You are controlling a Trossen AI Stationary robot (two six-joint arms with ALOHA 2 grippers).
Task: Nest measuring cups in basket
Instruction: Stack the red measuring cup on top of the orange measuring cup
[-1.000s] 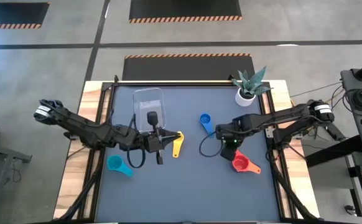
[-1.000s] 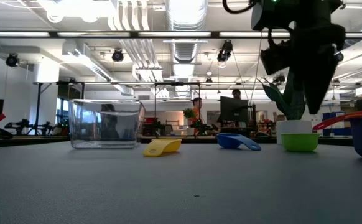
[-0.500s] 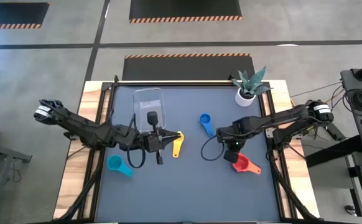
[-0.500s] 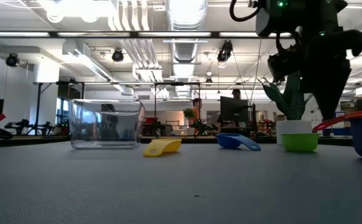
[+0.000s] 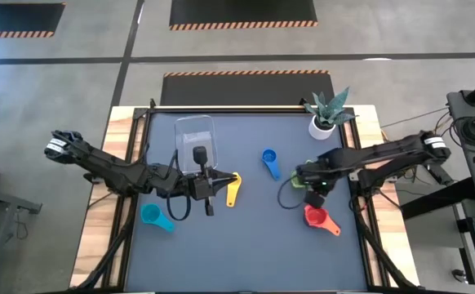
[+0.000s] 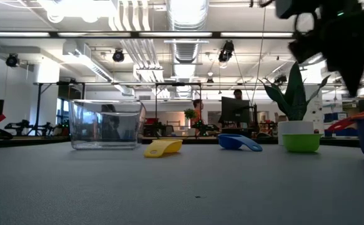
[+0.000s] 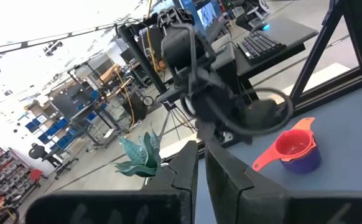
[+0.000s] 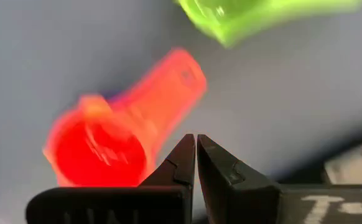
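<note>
The red cup (image 5: 315, 216) sits lower right of the frame, nested in a purple one, just below the right gripper (image 5: 319, 189), whose fingers are pressed together on nothing. It looks light, rigid, slick plastic; its flat handle is the best hold. The left gripper (image 5: 209, 208), also closed and empty, waits below the clear basket (image 5: 195, 130).

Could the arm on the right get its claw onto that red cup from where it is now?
Probably yes. The right claw hangs shut just above the red cup, with nothing between them; it would need to open first.
</note>
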